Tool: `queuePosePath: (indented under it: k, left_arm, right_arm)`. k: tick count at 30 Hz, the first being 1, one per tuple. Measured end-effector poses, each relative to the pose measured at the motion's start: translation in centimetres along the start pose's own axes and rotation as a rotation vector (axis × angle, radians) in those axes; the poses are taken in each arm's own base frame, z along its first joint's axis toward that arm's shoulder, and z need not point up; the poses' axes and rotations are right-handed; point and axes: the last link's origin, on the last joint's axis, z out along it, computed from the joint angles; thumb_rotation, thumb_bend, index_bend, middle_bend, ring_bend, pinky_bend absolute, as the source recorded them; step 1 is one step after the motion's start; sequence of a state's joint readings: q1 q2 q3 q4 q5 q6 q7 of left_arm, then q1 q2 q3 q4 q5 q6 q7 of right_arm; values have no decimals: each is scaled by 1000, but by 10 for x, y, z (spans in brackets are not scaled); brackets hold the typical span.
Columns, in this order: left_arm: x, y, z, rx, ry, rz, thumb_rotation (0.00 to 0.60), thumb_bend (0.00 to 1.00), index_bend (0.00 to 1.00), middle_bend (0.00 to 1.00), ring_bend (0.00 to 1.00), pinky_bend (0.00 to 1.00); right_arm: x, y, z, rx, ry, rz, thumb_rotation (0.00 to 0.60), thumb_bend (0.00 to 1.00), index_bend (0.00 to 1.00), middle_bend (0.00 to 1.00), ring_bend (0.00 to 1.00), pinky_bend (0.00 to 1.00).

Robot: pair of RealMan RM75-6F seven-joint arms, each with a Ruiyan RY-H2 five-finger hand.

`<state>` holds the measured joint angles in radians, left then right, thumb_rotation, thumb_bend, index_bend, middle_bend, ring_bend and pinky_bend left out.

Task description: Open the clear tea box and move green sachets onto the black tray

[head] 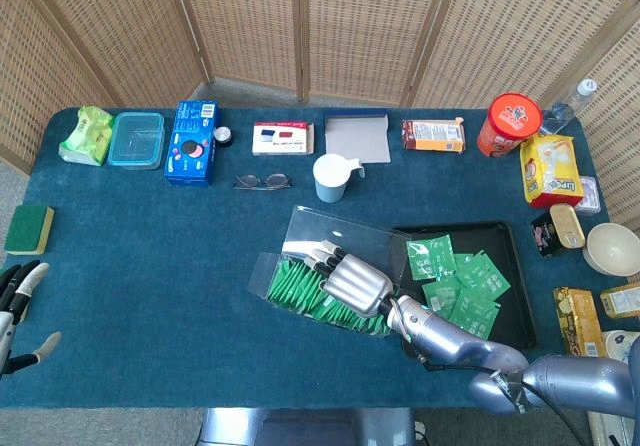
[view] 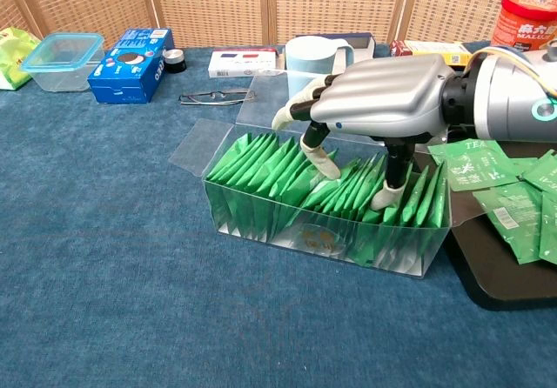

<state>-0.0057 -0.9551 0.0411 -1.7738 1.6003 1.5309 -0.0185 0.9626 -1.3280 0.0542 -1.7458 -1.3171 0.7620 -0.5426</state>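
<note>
The clear tea box (view: pixel 287 223) lies open mid-table, its lid (head: pixel 335 228) folded back, packed with a row of upright green sachets (view: pixel 257 166). My right hand (view: pixel 376 103) hovers over the box's right half, palm down. One of its fingers (view: pixel 322 155) and its thumb (view: pixel 384 195) dip into the row with several sachets between them, none lifted. In the head view the right hand (head: pixel 352 279) covers the box's middle. Right of the box, the black tray (head: pixel 517 318) holds several loose green sachets (head: pixel 456 278). My left hand (head: pixel 18 311) rests open at the table's front-left corner.
A white mug (head: pixel 332 177) and glasses (head: pixel 262 181) sit just behind the box. Along the back are a blue biscuit box (head: pixel 191 142), a clear container (head: pixel 136 138) and a red canister (head: pixel 509 123). Snack packs crowd the right edge. A sponge (head: pixel 29 229) lies far left.
</note>
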Motion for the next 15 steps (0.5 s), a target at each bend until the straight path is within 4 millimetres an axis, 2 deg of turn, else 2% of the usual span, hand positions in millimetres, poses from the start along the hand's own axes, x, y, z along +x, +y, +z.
queuePosePath:
  k: [15]
  left_arm:
    - [2, 0, 0, -2, 8, 4, 600, 223, 46, 56, 0, 229]
  right_arm:
    - [2, -8, 6, 1, 38, 12, 600, 115, 597, 105, 49, 15]
